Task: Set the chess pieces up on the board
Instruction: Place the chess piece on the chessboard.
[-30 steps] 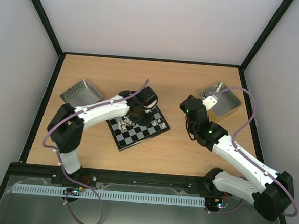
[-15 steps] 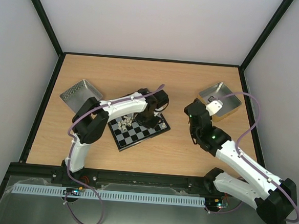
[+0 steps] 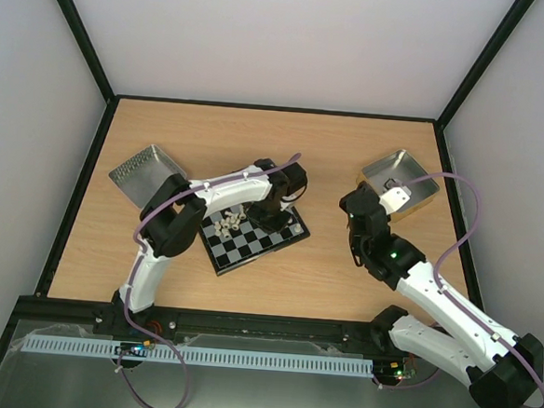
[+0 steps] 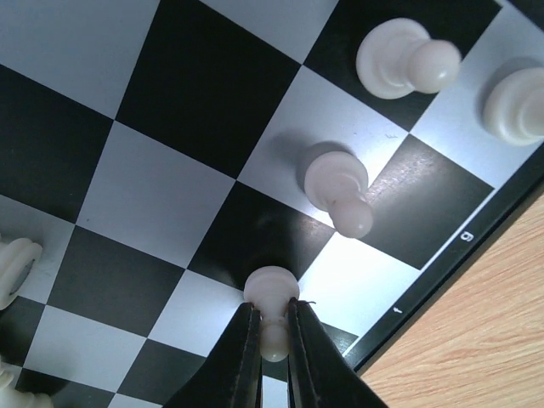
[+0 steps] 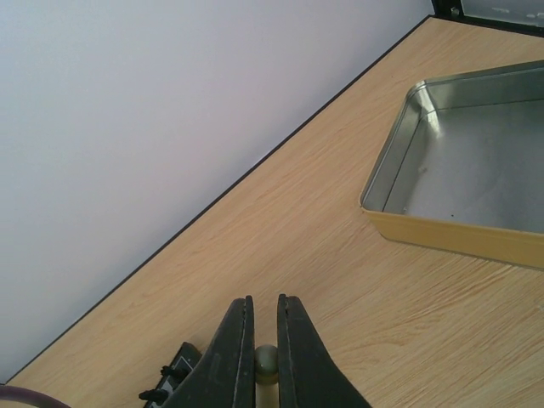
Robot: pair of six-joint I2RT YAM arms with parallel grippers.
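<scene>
Left pincer [image 4: 272, 311] had swung to board [image 4: 195, 93] edge, clamped on pawn [image 4: 270, 286]; pawn needed centring upright before release. Right pincer [image 5: 265, 300] pinched dark piece [image 5: 266, 359].

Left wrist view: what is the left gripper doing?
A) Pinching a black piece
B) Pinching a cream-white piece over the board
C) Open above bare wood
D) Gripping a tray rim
B: the left gripper has its fingers closed on a cream-white piece above the board, near the border.

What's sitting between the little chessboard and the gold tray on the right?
Only bare table in the top view, with the right gripper, closed on a small dark piece, hanging above it beside the gold tray.
</scene>
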